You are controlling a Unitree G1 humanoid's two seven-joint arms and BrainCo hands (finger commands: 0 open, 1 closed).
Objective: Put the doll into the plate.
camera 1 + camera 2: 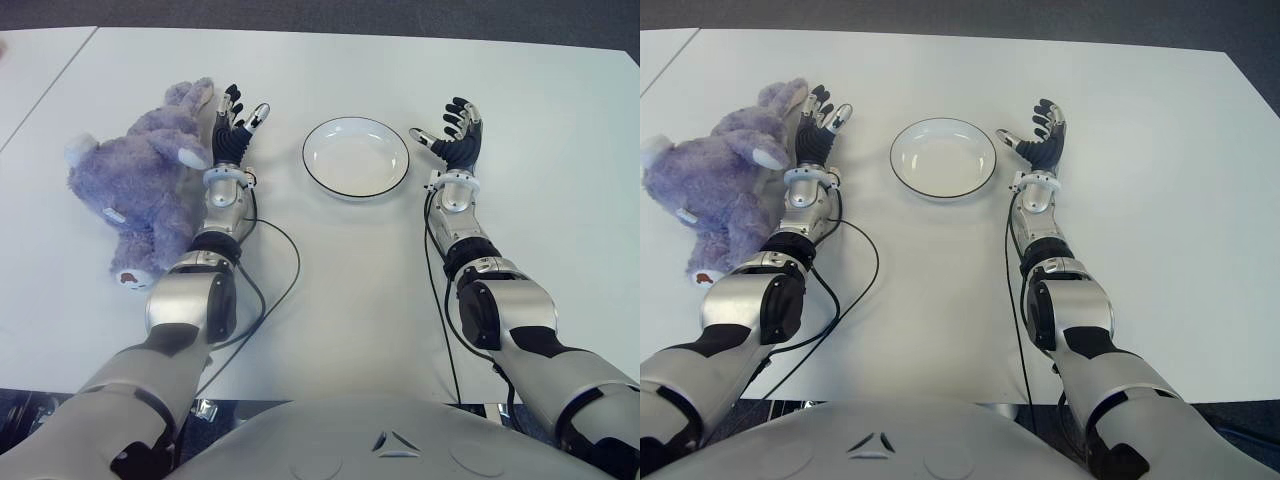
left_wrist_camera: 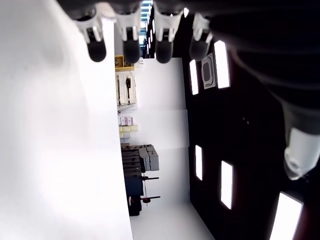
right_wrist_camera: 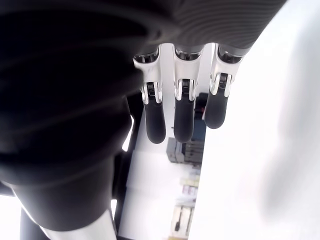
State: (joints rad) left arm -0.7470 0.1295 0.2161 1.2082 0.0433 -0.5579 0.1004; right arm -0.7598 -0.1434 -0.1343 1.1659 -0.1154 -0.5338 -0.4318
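Observation:
A purple plush rabbit doll (image 1: 140, 190) lies on the white table (image 1: 330, 280) at the left. My left hand (image 1: 236, 128) is just to the right of it, fingers spread and holding nothing; in its wrist view the fingers (image 2: 127, 37) stretch out straight. A white plate (image 1: 356, 156) with a dark rim sits in the middle of the table and has nothing in it. My right hand (image 1: 455, 132) is just right of the plate, open too, with its fingers (image 3: 182, 112) extended in the right wrist view.
A black cable (image 1: 275, 290) loops over the table beside my left forearm. Another cable (image 1: 440, 320) runs along my right forearm. A seam (image 1: 45, 85) in the tabletop crosses the far left corner.

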